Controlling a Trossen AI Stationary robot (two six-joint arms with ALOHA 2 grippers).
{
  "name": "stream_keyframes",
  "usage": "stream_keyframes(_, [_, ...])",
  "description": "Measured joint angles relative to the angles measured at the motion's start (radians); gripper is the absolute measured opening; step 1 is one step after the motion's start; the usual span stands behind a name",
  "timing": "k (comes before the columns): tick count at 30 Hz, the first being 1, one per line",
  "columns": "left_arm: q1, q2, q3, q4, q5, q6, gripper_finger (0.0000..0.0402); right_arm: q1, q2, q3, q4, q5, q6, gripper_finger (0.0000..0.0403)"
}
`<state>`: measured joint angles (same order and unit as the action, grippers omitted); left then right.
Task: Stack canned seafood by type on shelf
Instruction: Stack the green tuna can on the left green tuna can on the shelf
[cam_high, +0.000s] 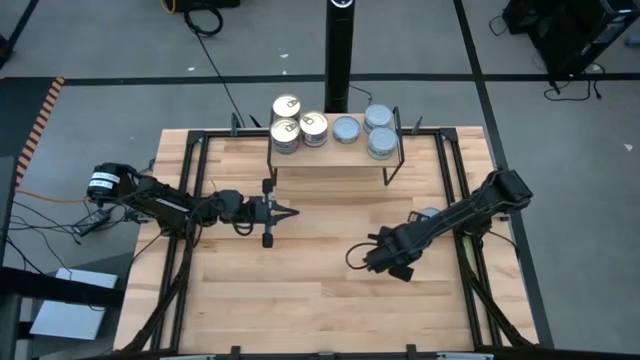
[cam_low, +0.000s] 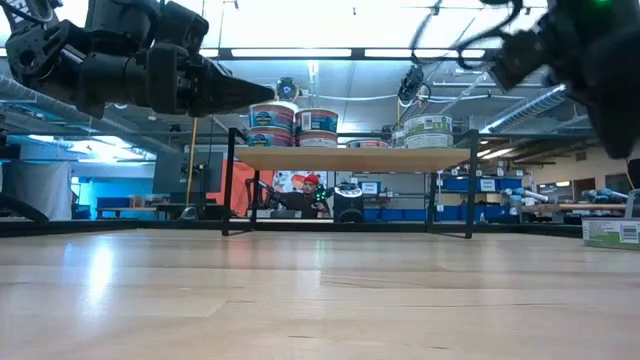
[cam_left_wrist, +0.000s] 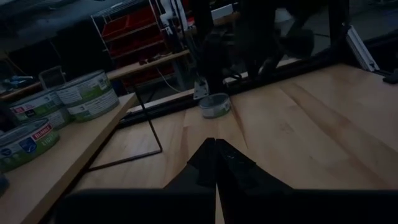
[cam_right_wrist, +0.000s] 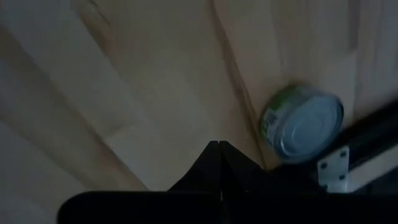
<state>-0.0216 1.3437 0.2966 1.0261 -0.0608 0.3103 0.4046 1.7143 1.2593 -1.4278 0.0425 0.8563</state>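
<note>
You're working over a big light-wood slatted tabletop (cam_high: 320, 290) in a black frame, grey floor around it and a workshop full of racks behind in the low view.

At the far edge sits the small raised light-wood shelf on thin black legs (cam_high: 335, 155). On its left half you've got the pale gold pull-tab tins (cam_high: 287, 132), three tops showing from above (at least one is a two-high stack, going by the low view). On its right half are the plain blue-grey topped tins (cam_high: 381, 142), also three tops, with green-labelled ones stacked at the right end.

One more flat round tin with a green label and blue-grey top (cam_right_wrist: 303, 130) lies on the tabletop near the right side rail, just under the right arm; you can also spot it from the left wrist camera (cam_left_wrist: 215, 104).

Your left gripper (cam_high: 290, 211) hovers in front of the shelf's left part, well above the wood, fingers pressed together into a point and holding nothing. Your right gripper (cam_high: 410, 245) is out over the middle-right of the table, fingers together too, empty, apart from the loose tin.
</note>
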Motion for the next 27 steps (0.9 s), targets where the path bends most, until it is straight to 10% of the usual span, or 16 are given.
stream_keyframes(27, [0.0,0.001,0.0,-0.011,0.0,-0.003,0.0005,-0.27,-0.297,-0.529,0.275,-0.047,0.212,0.0003])
